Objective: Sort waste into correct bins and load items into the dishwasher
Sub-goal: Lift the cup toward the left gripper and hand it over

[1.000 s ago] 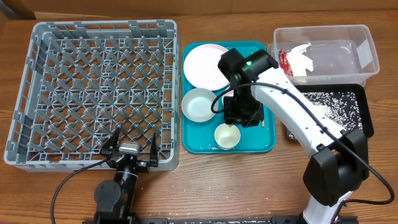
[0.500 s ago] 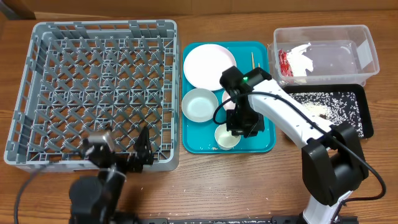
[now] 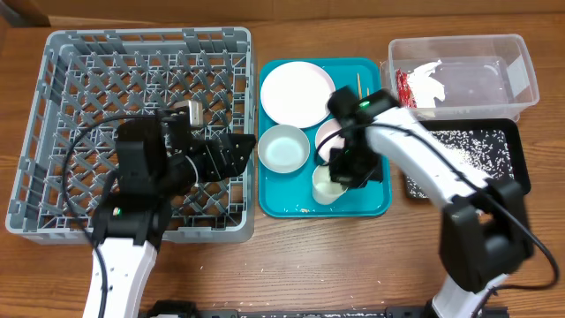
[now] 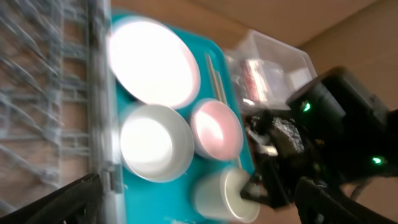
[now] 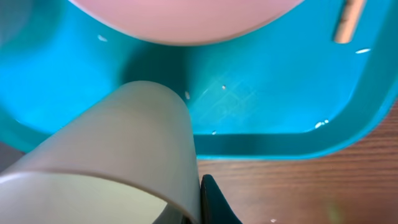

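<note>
My right gripper [image 3: 339, 173] is shut on the rim of the small white cup [image 3: 324, 186] at the front of the teal tray [image 3: 378, 205]. In the right wrist view one finger [image 5: 210, 200] presses the cup wall [image 5: 112, 149], and the cup is tilted. The large plate [image 3: 296, 94], a white bowl [image 3: 283, 147], a pinkish small dish [image 3: 327, 135] and chopsticks [image 3: 360, 84] lie on that tray. My left gripper [image 3: 238, 147] is open over the right edge of the grey dish rack [image 3: 53, 106]. Its view shows the bowl [image 4: 155, 143] and cup [image 4: 221, 194].
The clear tub [image 3: 530, 81] at the back right holds the red-and-silver wrapper [image 3: 404, 88] and white paper [image 3: 430, 84]. The black tray [image 3: 521, 163] in front of it holds scattered rice [image 3: 468, 144]. Bare wooden table runs along the front edge.
My left arm rose from the table's front edge and swung over the rack's right side. My right gripper moved down onto the cup and took hold of its rim.
</note>
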Tool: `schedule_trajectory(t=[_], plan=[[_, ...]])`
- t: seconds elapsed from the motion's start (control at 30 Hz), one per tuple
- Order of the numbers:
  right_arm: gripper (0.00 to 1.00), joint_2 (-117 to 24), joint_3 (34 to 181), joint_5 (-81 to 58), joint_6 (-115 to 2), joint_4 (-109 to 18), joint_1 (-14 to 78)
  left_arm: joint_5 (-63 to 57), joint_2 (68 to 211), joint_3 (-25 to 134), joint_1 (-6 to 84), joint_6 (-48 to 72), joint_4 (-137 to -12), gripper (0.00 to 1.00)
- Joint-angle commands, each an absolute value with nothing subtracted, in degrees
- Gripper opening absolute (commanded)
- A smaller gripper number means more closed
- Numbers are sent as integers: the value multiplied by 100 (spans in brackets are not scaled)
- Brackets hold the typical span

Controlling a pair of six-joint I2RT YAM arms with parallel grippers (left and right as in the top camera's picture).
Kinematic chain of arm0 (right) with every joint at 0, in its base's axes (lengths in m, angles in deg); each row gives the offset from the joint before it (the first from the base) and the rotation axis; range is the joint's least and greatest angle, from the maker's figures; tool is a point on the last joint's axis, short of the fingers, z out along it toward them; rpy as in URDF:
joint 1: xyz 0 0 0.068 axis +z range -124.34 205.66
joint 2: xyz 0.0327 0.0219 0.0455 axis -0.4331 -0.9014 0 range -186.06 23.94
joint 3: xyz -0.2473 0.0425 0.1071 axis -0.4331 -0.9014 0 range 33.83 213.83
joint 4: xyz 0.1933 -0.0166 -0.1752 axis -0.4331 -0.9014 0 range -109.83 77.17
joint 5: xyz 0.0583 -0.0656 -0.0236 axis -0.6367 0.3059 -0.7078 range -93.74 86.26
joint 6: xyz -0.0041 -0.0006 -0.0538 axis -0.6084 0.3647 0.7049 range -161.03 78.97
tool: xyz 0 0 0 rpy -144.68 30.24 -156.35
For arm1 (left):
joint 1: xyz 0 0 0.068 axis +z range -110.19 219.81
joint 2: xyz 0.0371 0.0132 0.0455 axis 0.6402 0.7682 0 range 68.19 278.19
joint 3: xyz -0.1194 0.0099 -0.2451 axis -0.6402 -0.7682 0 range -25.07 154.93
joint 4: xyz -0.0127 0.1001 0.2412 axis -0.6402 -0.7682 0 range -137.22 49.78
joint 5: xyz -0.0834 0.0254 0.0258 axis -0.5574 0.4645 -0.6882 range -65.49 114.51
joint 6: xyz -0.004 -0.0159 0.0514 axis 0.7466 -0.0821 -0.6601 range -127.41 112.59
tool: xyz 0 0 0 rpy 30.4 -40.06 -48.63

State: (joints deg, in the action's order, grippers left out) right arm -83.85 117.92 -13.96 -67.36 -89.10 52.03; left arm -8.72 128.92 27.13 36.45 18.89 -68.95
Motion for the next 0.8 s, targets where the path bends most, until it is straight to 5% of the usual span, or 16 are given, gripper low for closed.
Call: schedule_trajectory(t=[0.0,0.23,0.53,0.77], plan=[[4,-7161,12214,-2478,-6261,-8739,4043,-2750,13546,2838,3639,4208,-6875,100],[4,-6634,11937,-5805,-4443,-8202,2194,-3978,14602,2840,3641,5306,-6864,100],[4,-6651,10221,-7857,-5024,-5238,3254,-5785,14980,2838,3639,6027,-4637,100],[4,-6662,10208,-7455,-6076,-3870,4003,-6107,15028,2840,3628,6051,-4377,99]])
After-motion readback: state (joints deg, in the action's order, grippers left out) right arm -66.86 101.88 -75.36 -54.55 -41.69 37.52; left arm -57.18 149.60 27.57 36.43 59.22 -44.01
